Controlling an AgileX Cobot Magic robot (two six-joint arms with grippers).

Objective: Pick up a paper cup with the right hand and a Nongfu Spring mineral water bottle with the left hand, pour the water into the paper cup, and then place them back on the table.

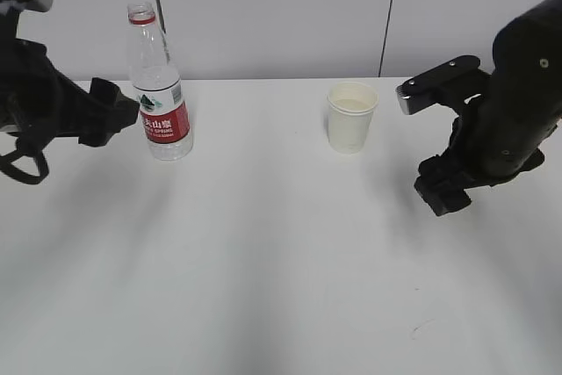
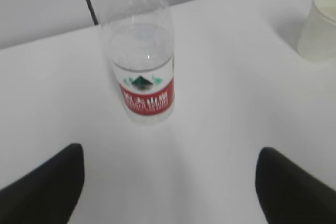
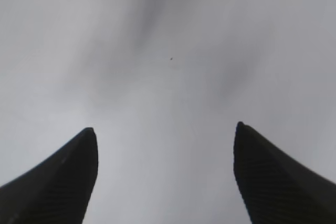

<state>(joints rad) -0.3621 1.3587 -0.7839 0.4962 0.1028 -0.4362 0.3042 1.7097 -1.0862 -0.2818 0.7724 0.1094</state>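
The Nongfu Spring bottle (image 1: pixel 160 85) stands upright and uncapped on the white table (image 1: pixel 263 252) at the back left, with clear water in its lower part. It also shows in the left wrist view (image 2: pixel 143 61). My left gripper (image 1: pixel 118 111) is open just left of the bottle, apart from it; in its wrist view the gripper (image 2: pixel 170 182) has wide-spread jaws. The paper cup (image 1: pixel 351 117) stands upright at the back centre-right and also shows in the left wrist view (image 2: pixel 320 24). My right gripper (image 1: pixel 439 191) is right of the cup, open and empty over bare table (image 3: pixel 165 145).
A grey-white wall (image 1: pixel 281 6) with dark vertical seams rises behind the table's back edge. A small dark scratch (image 1: pixel 420 329) marks the table near the front right.
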